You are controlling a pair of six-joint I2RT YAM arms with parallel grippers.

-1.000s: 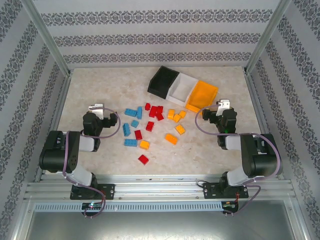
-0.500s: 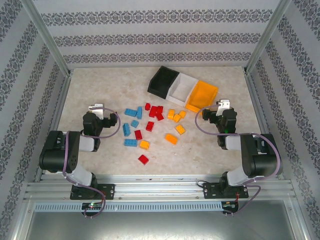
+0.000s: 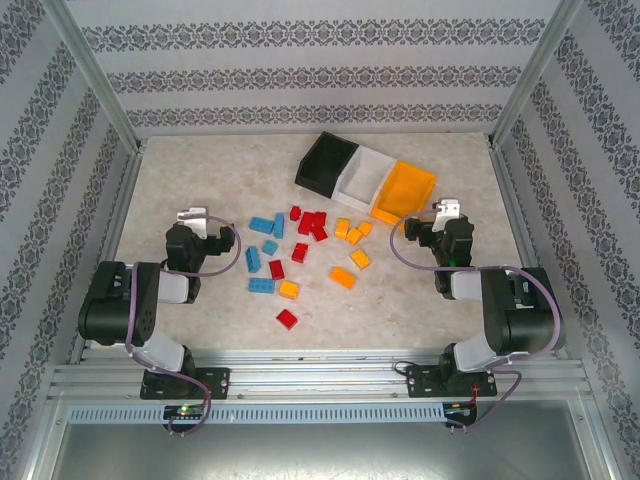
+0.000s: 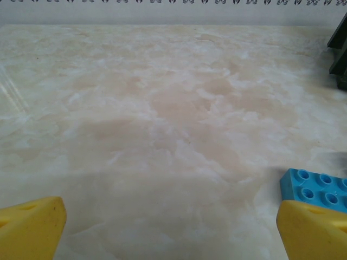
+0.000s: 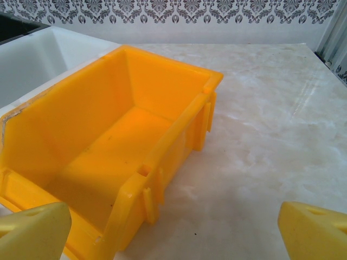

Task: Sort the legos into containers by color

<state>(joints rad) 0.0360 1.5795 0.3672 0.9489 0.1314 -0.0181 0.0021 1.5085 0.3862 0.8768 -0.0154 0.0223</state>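
Note:
Several legos lie loose mid-table: light blue ones (image 3: 262, 225) on the left, red ones (image 3: 313, 222) in the middle, orange-yellow ones (image 3: 350, 232) on the right. Behind them stand three containers in a row, all empty: a black bin (image 3: 325, 163), a white bin (image 3: 365, 178) and an orange bin (image 3: 405, 190). My left gripper (image 3: 192, 215) hovers above the table, left of the blue bricks, open and holding nothing (image 4: 171, 233); one blue brick (image 4: 314, 187) lies by its right fingertip (image 4: 312, 230). My right gripper (image 3: 445, 208) is open and empty (image 5: 173, 230), just right of the orange bin (image 5: 162, 81).
The table is pale marble with patterned walls and metal posts around it. Bare tabletop stretches ahead of the left gripper toward the back wall. In the right wrist view the white bin (image 5: 32, 59) sits left of the orange one, with open table to the right.

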